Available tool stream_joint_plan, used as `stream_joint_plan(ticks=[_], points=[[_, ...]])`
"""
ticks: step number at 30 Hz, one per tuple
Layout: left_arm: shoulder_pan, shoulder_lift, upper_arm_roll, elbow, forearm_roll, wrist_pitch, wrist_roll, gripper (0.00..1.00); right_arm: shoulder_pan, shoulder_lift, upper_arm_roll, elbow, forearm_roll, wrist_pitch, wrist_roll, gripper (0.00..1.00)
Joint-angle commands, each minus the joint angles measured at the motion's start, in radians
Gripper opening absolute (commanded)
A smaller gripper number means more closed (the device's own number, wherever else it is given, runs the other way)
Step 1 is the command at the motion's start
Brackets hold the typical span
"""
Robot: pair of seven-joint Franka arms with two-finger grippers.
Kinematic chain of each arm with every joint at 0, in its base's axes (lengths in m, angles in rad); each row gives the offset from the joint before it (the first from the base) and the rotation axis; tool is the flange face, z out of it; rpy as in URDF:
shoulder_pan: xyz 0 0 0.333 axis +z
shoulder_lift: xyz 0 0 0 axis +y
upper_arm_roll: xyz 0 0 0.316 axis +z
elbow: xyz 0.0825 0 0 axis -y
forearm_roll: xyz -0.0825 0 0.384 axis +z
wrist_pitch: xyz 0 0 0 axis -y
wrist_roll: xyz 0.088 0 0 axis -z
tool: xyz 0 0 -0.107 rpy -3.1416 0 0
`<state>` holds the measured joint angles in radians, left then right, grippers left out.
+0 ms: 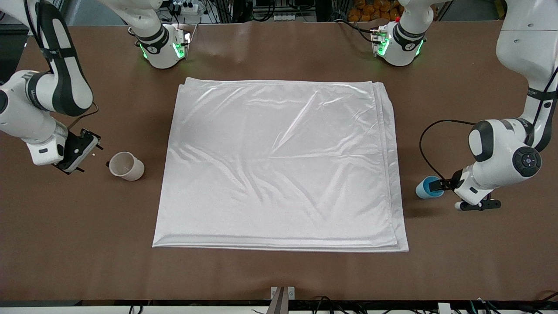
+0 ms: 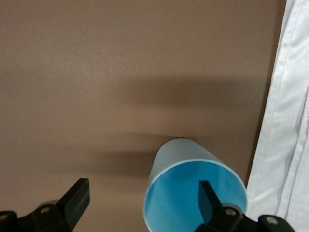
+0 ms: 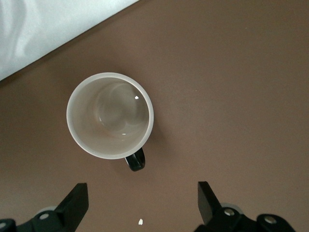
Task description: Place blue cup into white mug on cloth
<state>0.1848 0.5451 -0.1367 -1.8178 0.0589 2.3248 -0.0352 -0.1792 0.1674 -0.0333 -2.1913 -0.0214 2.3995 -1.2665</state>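
The blue cup [image 1: 426, 188] stands upright on the bare table beside the cloth [image 1: 279, 165], toward the left arm's end. My left gripper [image 1: 455, 194] is open and down at the cup. In the left wrist view one finger [image 2: 208, 199] is inside the cup [image 2: 186, 166] and the other is outside it, so the gripper [image 2: 142, 199] straddles the cup's wall. The white mug [image 1: 126, 166] stands upright and empty on the bare table toward the right arm's end. My right gripper [image 1: 87, 157] is open beside it. In the right wrist view the gripper [image 3: 142, 200] is above the table just off the mug's [image 3: 110, 116] dark handle.
The cloth lies flat in the middle of the table, with nothing on it; its edge shows in both wrist views [image 2: 289, 121] [image 3: 48, 29]. A small white crumb [image 3: 140, 222] lies on the table between my right fingers. The arm bases [image 1: 163, 48] stand along the table's back edge.
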Motion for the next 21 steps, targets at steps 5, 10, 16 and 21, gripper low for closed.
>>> stream_joint_plan(ticks=[5,10,16,21], points=[[0.008,0.006,-0.006,-0.014,0.021,0.015,-0.005,0.77,-0.01,0.066,0.006,0.004,-0.008,0.062,-0.079,1.0],[0.018,0.019,-0.008,-0.015,0.009,0.015,-0.011,0.58,-0.017,0.115,0.006,0.005,-0.008,0.121,-0.148,1.0],[0.016,0.024,-0.008,-0.015,0.009,0.015,-0.009,0.12,-0.029,0.127,0.007,0.004,-0.008,0.121,-0.267,1.0],[0.005,0.022,-0.009,-0.014,0.009,0.015,-0.008,0.0,-0.031,0.149,0.006,0.004,-0.008,0.122,-0.284,1.0]])
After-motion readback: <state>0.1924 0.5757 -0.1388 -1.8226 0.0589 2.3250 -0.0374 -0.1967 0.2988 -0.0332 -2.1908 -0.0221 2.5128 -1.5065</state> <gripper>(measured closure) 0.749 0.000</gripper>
